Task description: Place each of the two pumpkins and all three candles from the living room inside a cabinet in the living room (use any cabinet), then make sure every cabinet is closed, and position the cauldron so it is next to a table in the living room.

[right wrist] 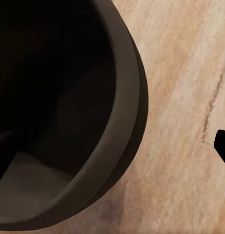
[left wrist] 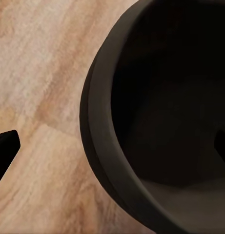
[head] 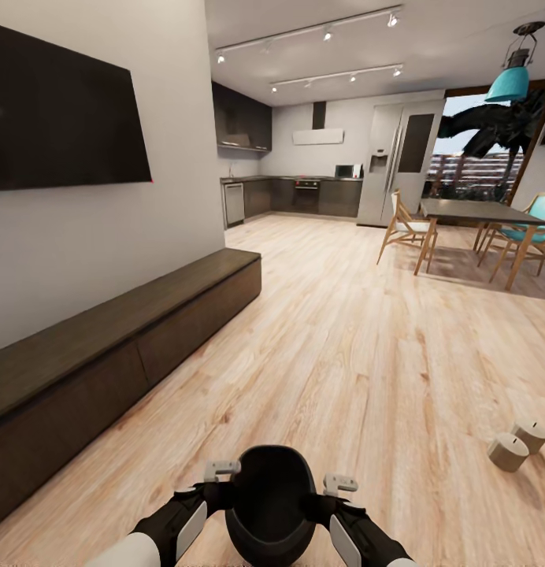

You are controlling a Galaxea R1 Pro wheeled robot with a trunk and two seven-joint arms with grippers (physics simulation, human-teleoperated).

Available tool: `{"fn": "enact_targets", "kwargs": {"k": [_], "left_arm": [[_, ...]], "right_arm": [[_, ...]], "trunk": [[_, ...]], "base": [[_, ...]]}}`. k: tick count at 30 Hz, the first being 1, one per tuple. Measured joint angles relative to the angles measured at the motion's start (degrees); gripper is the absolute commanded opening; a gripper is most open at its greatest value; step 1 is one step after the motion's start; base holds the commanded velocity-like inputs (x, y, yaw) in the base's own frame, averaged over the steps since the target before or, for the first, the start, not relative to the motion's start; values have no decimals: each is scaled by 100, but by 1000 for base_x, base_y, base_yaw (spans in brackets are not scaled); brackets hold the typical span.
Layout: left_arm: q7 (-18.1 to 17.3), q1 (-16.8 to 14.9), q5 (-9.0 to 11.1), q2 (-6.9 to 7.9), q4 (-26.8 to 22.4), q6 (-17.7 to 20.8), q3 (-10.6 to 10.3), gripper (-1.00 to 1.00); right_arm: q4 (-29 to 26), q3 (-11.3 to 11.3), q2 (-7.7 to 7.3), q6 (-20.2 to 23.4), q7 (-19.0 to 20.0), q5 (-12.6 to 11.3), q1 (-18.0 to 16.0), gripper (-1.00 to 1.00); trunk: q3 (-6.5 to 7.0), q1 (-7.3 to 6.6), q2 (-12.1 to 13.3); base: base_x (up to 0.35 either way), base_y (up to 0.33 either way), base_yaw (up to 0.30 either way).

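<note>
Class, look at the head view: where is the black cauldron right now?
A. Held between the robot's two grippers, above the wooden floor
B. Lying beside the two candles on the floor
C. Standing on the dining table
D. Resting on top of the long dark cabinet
A: the cauldron sits between the left gripper and right gripper, one at each side of its rim.

Head faces forward-down; both wrists close, apparently downward, sharing cauldron (head: 270, 504).

No legible text, labels, brand marks or numbers anywhere in head or wrist views. TV screen (head: 64, 118) blank and dark; fridge (head: 398, 161) and kitchen appliances bear no readable markings at this res.
</note>
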Motion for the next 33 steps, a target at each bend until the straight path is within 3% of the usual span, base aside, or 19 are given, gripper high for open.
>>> {"fn": "enact_targets", "kwargs": {"k": [7,33], "left_arm": [[8,-1,-2,-1,0,-20,-5,100],[0,3,-4,-1,0,-27,-15,100]], "right_arm": [[-7,0,8,3,0,0,0,100],[0,0,9,4,0,1,0,100]], "trunk": [[-126,154,-281],[-126,153,-282]], "base": [[0,0,0],[62,16,0]]}}
